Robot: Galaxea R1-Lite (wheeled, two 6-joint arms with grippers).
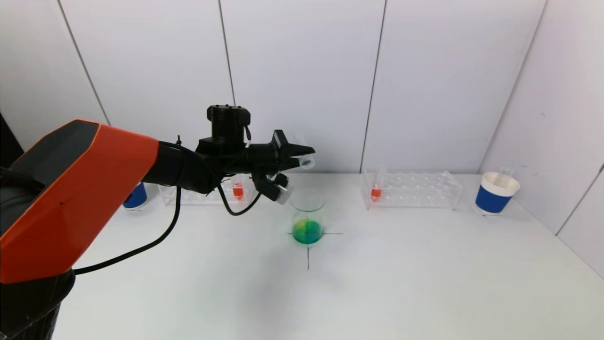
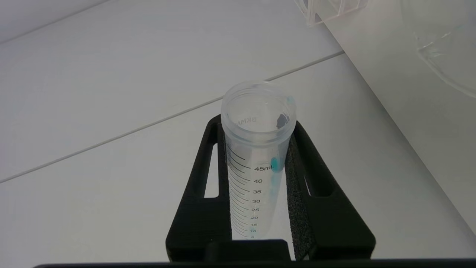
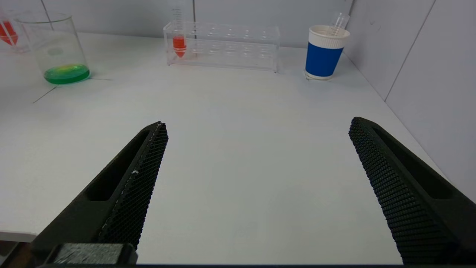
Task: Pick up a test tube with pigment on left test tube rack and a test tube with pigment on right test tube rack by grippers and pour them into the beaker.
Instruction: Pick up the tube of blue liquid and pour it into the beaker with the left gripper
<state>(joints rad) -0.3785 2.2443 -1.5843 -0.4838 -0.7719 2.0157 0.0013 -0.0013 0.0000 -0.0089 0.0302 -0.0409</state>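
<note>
My left gripper (image 1: 302, 156) is shut on a clear test tube (image 2: 256, 156) that holds only streaks of blue-green pigment. It holds the tube (image 1: 306, 160) tilted, high above and just left of the glass beaker (image 1: 307, 217), which holds green liquid. The left rack (image 1: 203, 194) holds a tube with red pigment (image 1: 238, 189). The right rack (image 1: 411, 190) holds a tube with red pigment (image 1: 376, 191), also in the right wrist view (image 3: 179, 42). My right gripper (image 3: 256, 128) is open and empty, high over the table near its front right; it is out of the head view.
A blue paper cup (image 1: 495, 192) with an empty tube stands at the far right, near the side wall. Another blue cup (image 1: 136, 196) stands behind my left arm. A black cross marks the table (image 1: 377, 274) under the beaker.
</note>
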